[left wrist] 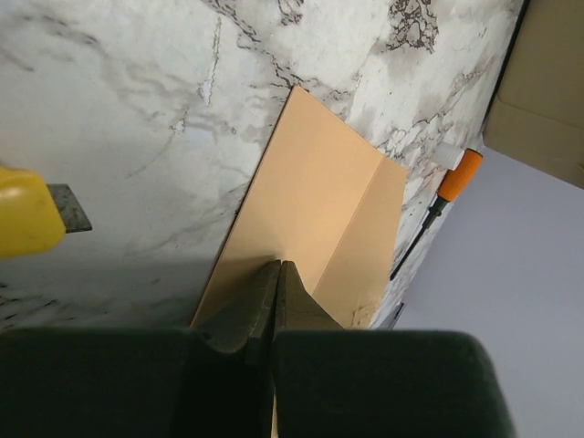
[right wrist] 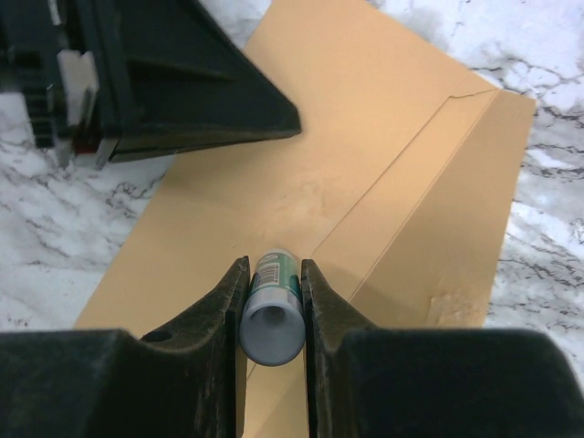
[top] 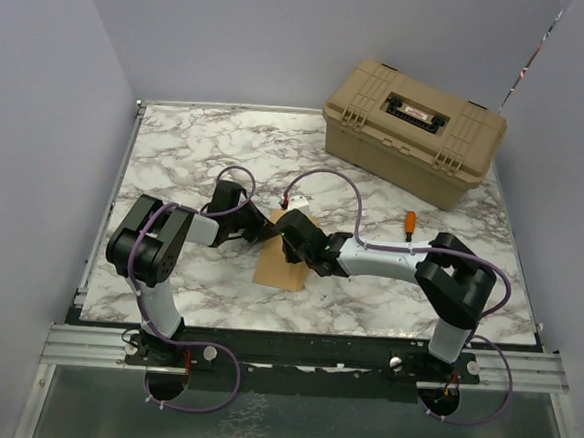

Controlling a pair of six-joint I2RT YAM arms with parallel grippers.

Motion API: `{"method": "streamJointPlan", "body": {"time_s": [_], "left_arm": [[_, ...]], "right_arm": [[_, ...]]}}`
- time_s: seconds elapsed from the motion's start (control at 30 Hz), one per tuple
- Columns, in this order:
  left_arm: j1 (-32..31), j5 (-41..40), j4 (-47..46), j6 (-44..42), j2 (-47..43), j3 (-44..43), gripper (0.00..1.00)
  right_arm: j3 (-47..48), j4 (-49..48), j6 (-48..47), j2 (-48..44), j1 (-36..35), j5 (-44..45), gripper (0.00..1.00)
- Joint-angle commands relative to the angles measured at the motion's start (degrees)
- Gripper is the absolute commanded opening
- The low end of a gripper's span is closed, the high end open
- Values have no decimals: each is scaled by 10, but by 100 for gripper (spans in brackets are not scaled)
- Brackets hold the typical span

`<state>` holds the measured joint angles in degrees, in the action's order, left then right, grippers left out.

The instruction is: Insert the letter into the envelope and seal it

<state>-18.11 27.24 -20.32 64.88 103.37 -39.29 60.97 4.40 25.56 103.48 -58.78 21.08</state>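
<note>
Left gripper point(left wrist: 278, 267), seen from its own wrist, has its jaws shut tight, with the tips pressed down on the kraft-brown paper envelope point(left wrist: 315, 192). We judge that it pins the envelope so it cannot slide. The long flap point(left wrist: 365, 228) lies folded out along its crease. An orange-handled screwdriver point(left wrist: 454, 180) lies beyond, apart from the envelope.

From the right wrist, the right gripper point(right wrist: 274, 266) clamps a small cylindrical glue stick point(right wrist: 272, 306) with a green-and-white label, held low over the envelope beside the flap's crease, ready, we think, to gum the flap. We see no pale pinkish-tan letter; we judge it is inside the envelope, but cannot confirm this.

From above, both arms meet over the envelope mid-way across the white marble-patterned worktop point(top: 186, 152). A tan plastic toolbox point(top: 414, 127) sits at the far right corner, with plain grey-lilac walls point(top: 285, 38) around.
</note>
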Motion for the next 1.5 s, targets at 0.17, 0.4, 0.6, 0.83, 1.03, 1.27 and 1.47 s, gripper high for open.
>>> {"method": "streamJointPlan", "body": {"time_s": [0.17, 0.4, 0.6, 0.83, 1.03, 1.27, 1.47], "left_arm": [[1, -87, 116, -82, 28, 26, 0], [1, -41, 115, -112, -6, -10, 3], [1, 14, 115, -115, -64, -53, 28], [1, 29, 137, -129, -138, -85, 60], [2, -26, 201, -193, -188, -78, 75], [2, -112, 255, -258, -249, -43, 79], [1, -113, 264, -278, -261, -22, 79]], "right_arm": [[-16, -28, 27, -56, 58, -87, 1], [-77, -67, 94, -183, 133, -155, 0], [-117, -62, 153, -254, 183, -165, 0], [-162, -13, 260, -284, 236, -142, 0], [-240, -82, 363, -279, 302, -189, 4], [-311, -241, 461, -223, 356, -265, 17], [-324, -313, 515, -164, 379, -290, 21]]}}
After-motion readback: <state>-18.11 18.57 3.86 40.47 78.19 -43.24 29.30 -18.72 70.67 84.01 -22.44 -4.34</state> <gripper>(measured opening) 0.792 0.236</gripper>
